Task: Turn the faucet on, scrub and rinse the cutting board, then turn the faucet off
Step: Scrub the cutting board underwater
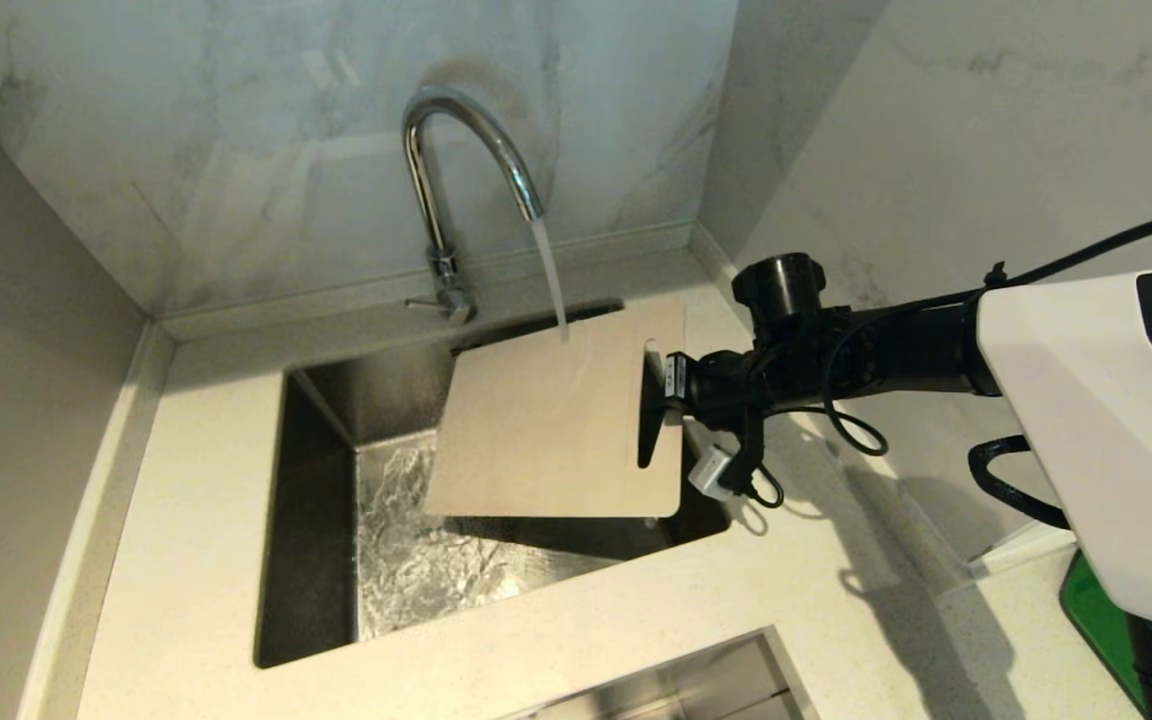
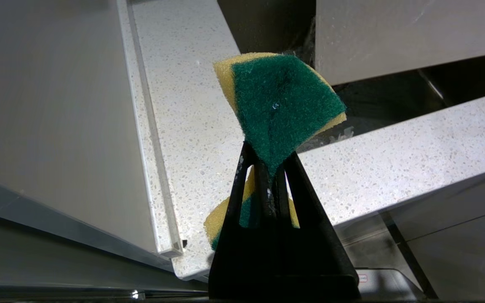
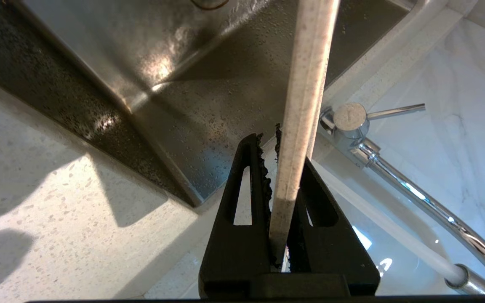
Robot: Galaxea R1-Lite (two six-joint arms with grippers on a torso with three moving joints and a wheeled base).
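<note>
Straight out from our right gripper [image 3: 282, 176] the cutting board [image 1: 556, 425] reaches over the sink [image 1: 316, 520] — clamped at its slotted end, under the faucet [image 1: 456, 150] stream; our left gripper [image 2: 270, 168] pinches a sponge [image 2: 280, 105], off-scene.

Items counted across all views. One tall chrome gooseneck faucet [image 1: 456, 150], with one small side lever [image 3: 396, 110] at its base and one stream of water [image 1: 551, 280] running from its spout. One thin beige rectangular cutting board [image 1: 546, 420], bearing one elongated handle slot [image 1: 648, 420]. One stainless-steel sink basin [image 1: 321, 520]. One yellow sponge with a green scouring face [image 2: 278, 105]. One pale speckled stone counter [image 1: 196, 480]. Two black robot grippers: left gripper [image 2: 267, 176], right gripper [image 3: 282, 168].
</note>
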